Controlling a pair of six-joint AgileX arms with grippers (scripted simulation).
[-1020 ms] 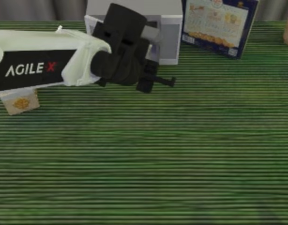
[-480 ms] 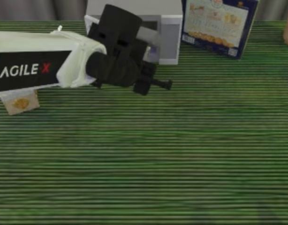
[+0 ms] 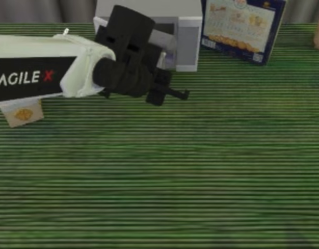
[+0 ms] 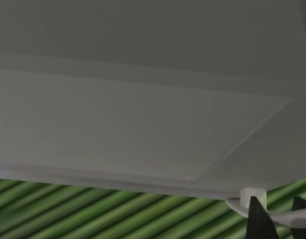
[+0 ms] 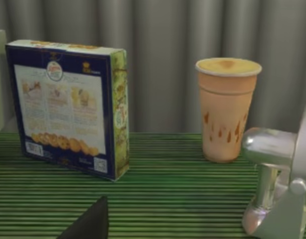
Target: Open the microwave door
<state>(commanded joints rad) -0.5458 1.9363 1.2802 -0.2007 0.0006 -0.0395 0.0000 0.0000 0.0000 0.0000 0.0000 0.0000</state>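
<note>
The microwave (image 3: 149, 8) stands at the back of the table, left of centre. Its microwave door (image 4: 143, 124) fills the left wrist view as a flat grey panel, and in the top view a slanted strip of the door (image 3: 168, 39) shows swung a little out from the front. My left gripper (image 4: 277, 219) is shut on the pale bar handle (image 4: 252, 195) at the door's edge, the bar passing between the dark fingertips (image 4: 256, 221). From above, my left gripper (image 3: 164, 91) sits just before the microwave's front. Only a dark edge of my right gripper (image 5: 95, 224) shows; that arm is outside the top view.
A blue printed carton (image 3: 242, 28) stands right of the microwave, beside the narrow control panel (image 3: 188, 46). An orange cup (image 5: 227, 109) and a silver metal fixture (image 5: 277, 189) are at the far right. A small pale box (image 3: 22, 111) lies under my left arm.
My left arm has drawn back slightly to the left, gripper still on the handle, and the door edge has followed it a little away from the microwave front.
</note>
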